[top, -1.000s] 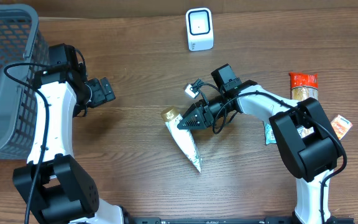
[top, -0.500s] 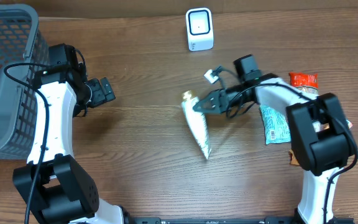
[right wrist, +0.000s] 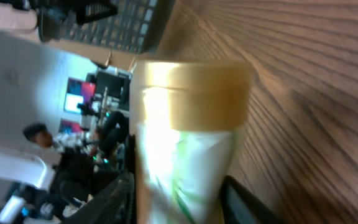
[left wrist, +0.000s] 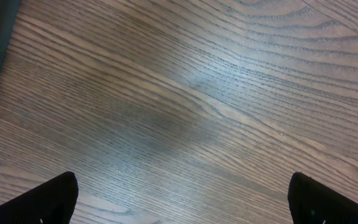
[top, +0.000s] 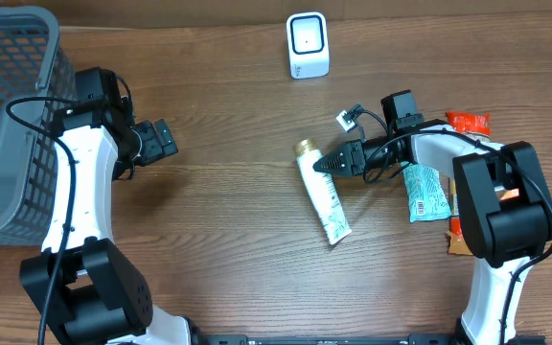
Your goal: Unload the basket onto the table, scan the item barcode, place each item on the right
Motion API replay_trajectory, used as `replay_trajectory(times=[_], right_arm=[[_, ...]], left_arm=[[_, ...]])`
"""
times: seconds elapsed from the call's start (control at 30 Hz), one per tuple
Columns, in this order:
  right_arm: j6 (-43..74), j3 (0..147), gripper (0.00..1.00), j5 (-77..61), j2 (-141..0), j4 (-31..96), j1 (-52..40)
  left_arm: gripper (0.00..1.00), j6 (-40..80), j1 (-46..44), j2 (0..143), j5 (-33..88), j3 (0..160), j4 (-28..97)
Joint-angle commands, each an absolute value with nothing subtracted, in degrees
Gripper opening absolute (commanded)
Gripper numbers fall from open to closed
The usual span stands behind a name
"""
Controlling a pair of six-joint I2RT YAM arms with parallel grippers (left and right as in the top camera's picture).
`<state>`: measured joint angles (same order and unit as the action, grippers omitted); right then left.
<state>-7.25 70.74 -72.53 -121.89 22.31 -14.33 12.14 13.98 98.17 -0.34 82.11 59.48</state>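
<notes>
**Hard to make out:** The right wrist view is blurred. The tube (right wrist: pixel 188 143) fills it, and I can read only its gold cap (right wrist: pixel 194 90) and white-and-green upper body, with no barcode legible. My right fingers (right wrist: pixel 247 202) show as dark edges at the bottom, one on each side of the tube. My left fingertips (left wrist: pixel 48 199) are cut off at the lower corners of their view, with bare wooden table (left wrist: pixel 185 93) between them.

**Right arm:** It stretches low across the table. The right gripper (top: pixel 329 164) points left, on the near side of the barcode scanner (top: pixel 308 45). Its jaws hold the tube just below the cap.

**Left arm:** The left gripper (top: pixel 164 139) hovers far left of the scanner, beside the grey basket (top: pixel 27 57). Its jaws are spread wide with nothing in them.

**Tube:** It is held above the table on the near side of the scanner, well apart from it, with its cap toward the scanner.
</notes>
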Motion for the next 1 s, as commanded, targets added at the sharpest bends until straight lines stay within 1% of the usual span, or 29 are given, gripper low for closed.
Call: replay_trajectory(times=[0.0,0.07,0.2,0.33,0.37,0.4,0.57,0.67,0.83,0.97], right_arm=[[-7.9,70.7,0.57,-73.5,-121.6,21.9,-15.5],[-7.9,70.7,0.61,-73.5,-121.6,21.7,-15.7],[-7.9,70.7,0.62,-73.5,-121.6,21.7,-15.7],[-7.9,70.7,0.54,-71.6,-121.3,22.4,-15.6],[-7.9,70.7,0.51,-69.6,-120.9,22.9,-15.5],[-7.9,70.8,0.51,-67.7,-120.3,23.6,-15.4],[-4.2,71.0,0.52,-48.6,-112.9,29.9,-15.4],[-3.8,71.0,0.56,-40.3,-108.7,33.5,-17.3],[3.8,71.0,0.58,-20.3,-106.3,39.0,-24.6],[13.3,70.5,0.6,-3.7,-106.4,41.7,-32.8]], left_arm=[[1.0,13.5,14.2,98.7,-1.0,82.0,59.3],[1.0,13.5,14.2,98.7,-1.0,82.0,59.3],[1.0,13.5,14.2,98.7,-1.0,82.0,59.3],[1.0,13.5,14.2,98.7,-1.0,82.0,59.3],[1.0,13.5,14.2,98.7,-1.0,82.0,59.3],[1.0,13.5,14.2,98.7,-1.0,82.0,59.3],[1.0,13.5,14.2,98.7,-1.0,82.0,59.3],[1.0,13.5,14.2,98.7,-1.0,82.0,59.3],[1.0,13.5,14.2,98.7,-1.0,82.0,59.3],[1.0,13.5,14.2,98.7,-1.0,82.0,59.3]])
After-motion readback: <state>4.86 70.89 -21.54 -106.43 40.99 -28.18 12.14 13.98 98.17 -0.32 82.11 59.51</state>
